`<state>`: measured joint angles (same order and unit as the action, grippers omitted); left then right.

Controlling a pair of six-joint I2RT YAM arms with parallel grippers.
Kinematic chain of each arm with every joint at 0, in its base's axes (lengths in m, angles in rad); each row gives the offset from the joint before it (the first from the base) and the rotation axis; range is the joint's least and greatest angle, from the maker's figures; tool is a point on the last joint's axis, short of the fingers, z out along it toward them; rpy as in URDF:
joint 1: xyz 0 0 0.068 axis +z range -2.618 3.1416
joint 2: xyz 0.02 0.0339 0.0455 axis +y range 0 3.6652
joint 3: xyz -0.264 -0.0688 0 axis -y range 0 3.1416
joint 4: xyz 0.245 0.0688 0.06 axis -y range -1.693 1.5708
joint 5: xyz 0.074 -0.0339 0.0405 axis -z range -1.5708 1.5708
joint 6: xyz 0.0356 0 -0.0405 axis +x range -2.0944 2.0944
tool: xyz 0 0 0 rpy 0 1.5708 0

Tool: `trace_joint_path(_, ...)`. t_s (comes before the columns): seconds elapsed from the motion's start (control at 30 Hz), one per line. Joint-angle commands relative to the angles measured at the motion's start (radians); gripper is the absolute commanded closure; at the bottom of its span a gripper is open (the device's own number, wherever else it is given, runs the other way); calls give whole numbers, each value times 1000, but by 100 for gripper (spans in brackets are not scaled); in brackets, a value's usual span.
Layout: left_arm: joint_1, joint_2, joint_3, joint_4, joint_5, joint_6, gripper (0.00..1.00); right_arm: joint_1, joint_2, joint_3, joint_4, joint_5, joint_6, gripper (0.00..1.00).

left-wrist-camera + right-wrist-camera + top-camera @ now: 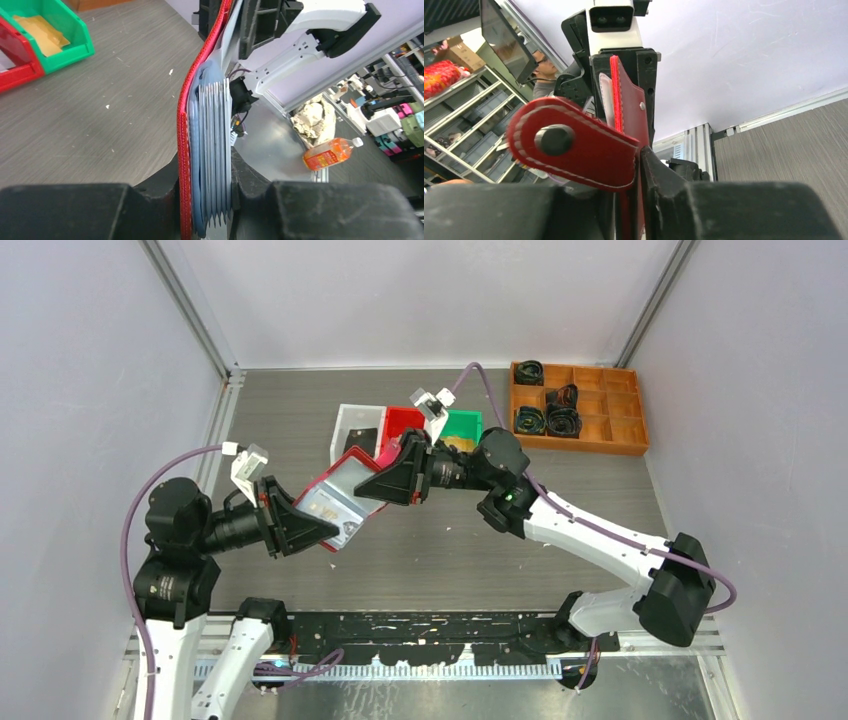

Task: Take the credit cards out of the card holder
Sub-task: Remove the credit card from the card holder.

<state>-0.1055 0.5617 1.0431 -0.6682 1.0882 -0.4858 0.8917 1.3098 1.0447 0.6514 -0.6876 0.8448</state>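
The red card holder [345, 490] hangs open above the table, held between both grippers. Its pale clear-sleeved inside faces up, with a pale card [325, 508] showing in a sleeve. My left gripper [312, 527] is shut on the lower half. In the left wrist view my left gripper [206, 200] clamps the red edge [183, 150] and the stack of pale blue sleeves [216, 135]. My right gripper [385, 480] is shut on the upper flap. In the right wrist view my right gripper [631, 200] pinches the red flap [630, 107] beside the snap tab [574, 150].
A white bin [345, 425] holding a dark flat piece, a red bin [405, 422] and a green bin [465, 425] stand behind the holder. The green bin [75, 35] holds a flat tan-gold piece [42, 31]. An orange divided tray [600, 440] with black cables sits far right.
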Motion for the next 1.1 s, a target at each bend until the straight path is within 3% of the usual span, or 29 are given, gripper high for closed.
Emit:
trace_joint_path(0.0, -1, 22, 65, -34, -30, 127, 100, 0, -32, 37, -15, -27, -62, 66)
trace_joint_path(0.13, 0, 49, 101, -160, -18, 275, 100, 1, 27, 186, -278, -187, -186, 54)
trace_joint_path(0.33, -1, 120, 191, -402, 17, 495, 99, 6, 103, 399, -722, -255, -444, 55)
trace_joint_path(0.53, -1, 182, 275, -558, 13, 643, 100, 23, 142, 500, -944, -242, -582, 59)
trace_joint_path(0.63, -1, 189, 287, -565, 12, 651, 100, 36, 143, 505, -965, -226, -596, 63)
trace_joint_path(0.7, -1, 182, 281, -536, 13, 621, 98, 41, 139, 493, -938, -210, -581, 74)
trace_joint_path(0.83, -1, 150, 245, -439, 22, 519, 62, 41, 84, 387, -695, -161, -417, 93)
trace_joint_path(0.87, -1, 140, 233, -406, 23, 476, 55, 40, 65, 331, -565, -131, -368, 98)
trace_joint_path(0.93, 0, 120, 204, -337, 21, 376, 49, 33, 24, 240, -370, -73, -259, 99)
trace_joint_path(1.07, -1, 69, 124, -168, 21, 178, 49, 27, -37, 78, -28, 40, -77, 99)
